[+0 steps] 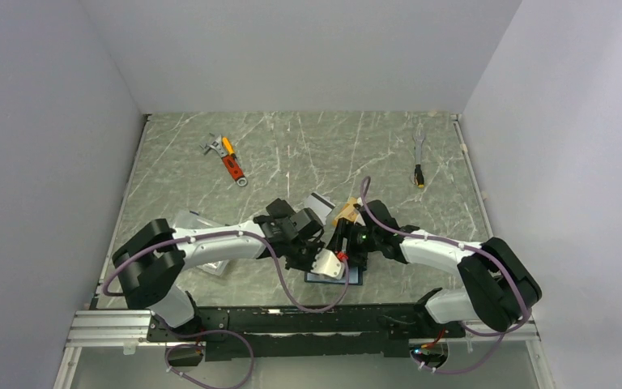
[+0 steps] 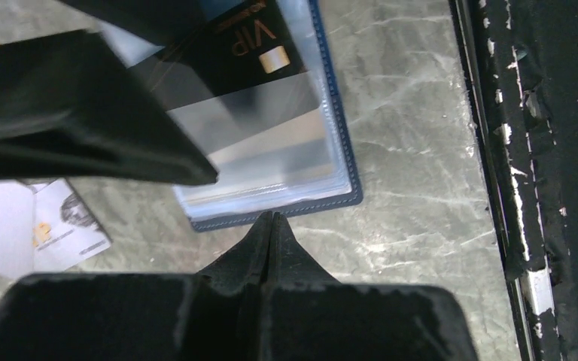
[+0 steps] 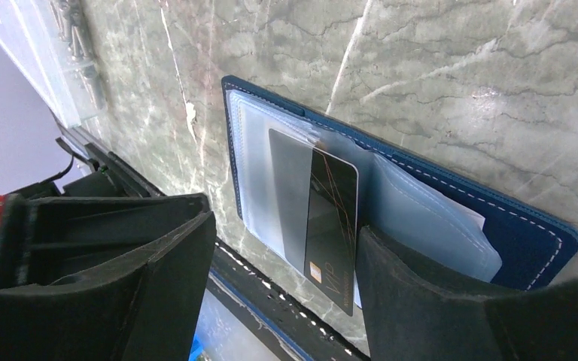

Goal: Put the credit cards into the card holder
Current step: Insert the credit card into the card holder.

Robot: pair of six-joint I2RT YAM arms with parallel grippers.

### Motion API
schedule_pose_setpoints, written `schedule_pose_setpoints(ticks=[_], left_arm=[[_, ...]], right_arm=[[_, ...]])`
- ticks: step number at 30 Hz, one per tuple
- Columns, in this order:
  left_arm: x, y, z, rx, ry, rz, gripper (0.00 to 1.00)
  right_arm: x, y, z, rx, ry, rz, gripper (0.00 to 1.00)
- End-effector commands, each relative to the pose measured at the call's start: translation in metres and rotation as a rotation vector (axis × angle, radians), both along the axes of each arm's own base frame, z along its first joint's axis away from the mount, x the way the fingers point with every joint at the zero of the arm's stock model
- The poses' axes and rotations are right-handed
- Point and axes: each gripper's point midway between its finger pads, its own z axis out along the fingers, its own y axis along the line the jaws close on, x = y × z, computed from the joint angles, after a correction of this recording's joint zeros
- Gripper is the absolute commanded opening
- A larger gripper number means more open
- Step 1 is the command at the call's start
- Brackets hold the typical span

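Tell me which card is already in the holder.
The black VIP card: it sits partly in the card holder's clear sleeve; the silver-white card lies loose on the table.

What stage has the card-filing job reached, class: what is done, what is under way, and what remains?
Done: no card looks fully stowed yet. In hand: the black card sits partly under a clear sleeve of the open card holder, between the open jaws of the right gripper; the left gripper is shut and empty at the holder's edge. Left: the silver-white card and orange card are outside the holder.
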Motion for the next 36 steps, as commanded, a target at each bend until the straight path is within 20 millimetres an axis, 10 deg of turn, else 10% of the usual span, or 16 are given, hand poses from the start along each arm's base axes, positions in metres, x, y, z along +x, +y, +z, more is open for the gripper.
schedule_pose_setpoints(ticks=[1, 26, 36], left_arm=[[-0.008, -0.002, -0.021, 0.011, 0.021, -0.038, 0.0], [-0.01, 0.017, -0.067, 0.159, -0.096, -0.073, 0.0], [-0.007, 0.021, -0.065, 0.176, -0.102, -0.043, 0.0]], right_arm=[[-0.002, -0.013, -0.014, -0.063, 0.032, -0.017, 0.7], [-0.001, -0.04, -0.002, -0.14, 0.105, -0.002, 0.71], [-0.005, -0.054, 0.005, -0.204, 0.081, -0.019, 0.3]])
